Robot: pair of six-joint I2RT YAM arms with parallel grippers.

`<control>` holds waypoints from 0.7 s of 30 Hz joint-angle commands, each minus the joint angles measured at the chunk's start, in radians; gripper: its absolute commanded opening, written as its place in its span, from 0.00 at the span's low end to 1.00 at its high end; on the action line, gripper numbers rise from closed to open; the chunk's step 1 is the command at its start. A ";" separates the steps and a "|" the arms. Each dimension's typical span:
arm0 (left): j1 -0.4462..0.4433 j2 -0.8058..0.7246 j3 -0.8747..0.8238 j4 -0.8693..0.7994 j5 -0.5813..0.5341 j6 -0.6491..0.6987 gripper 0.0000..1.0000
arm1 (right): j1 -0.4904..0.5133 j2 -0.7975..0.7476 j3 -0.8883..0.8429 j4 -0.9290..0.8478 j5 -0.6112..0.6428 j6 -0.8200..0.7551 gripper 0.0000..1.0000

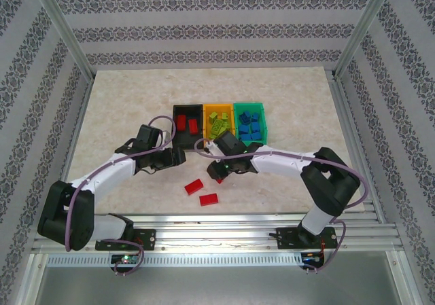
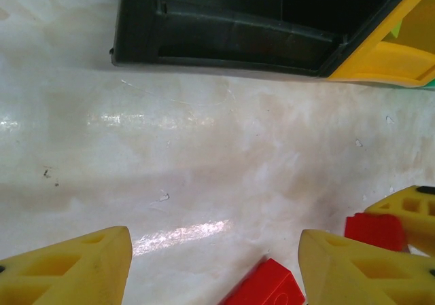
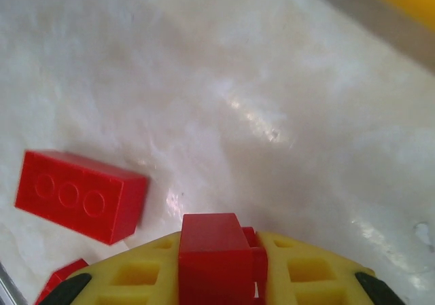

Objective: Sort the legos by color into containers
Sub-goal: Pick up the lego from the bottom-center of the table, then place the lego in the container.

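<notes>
Closest to the lens on my right wrist camera are the yellow fingers [image 3: 136, 274] of the right gripper [image 3: 221, 281], clamped on a small red studded plastic brick [image 3: 209, 240] that stands up between them. From above, that grip sits near the middle of the pale marbled tabletop [image 1: 122, 115], just near of the bins (I cannot tell whether the brick has left the surface).

To its left my left gripper [image 1: 178, 157] hangs with its jaws apart, and I see nothing held in them. A second red brick [image 1: 194, 187] and a third red brick [image 1: 209, 198] lie loose on the near side.

At the far side three bins stand in a touching row. The black plastic bin [image 1: 175, 125] on the left holds red pieces, the orange plastic bin [image 1: 217, 106] in the middle holds lime ones, and the green plastic bin [image 1: 248, 104] on the right holds blue ones.

I judge these bricks light, rigid and glossy, so likely slick. The flat side walls look like the best place to pinch them, not the studs. A grip this close to one end could let the piece swivel, so I would carry it gently to the black bin.
</notes>
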 commanded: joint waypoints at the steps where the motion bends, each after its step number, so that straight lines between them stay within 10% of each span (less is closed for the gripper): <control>1: 0.006 -0.023 -0.014 0.032 0.009 -0.015 0.66 | -0.026 -0.044 0.003 0.082 0.021 0.059 0.26; 21: 0.006 -0.140 -0.099 -0.002 -0.019 -0.065 0.66 | -0.141 0.471 0.796 -0.052 -0.040 0.176 0.33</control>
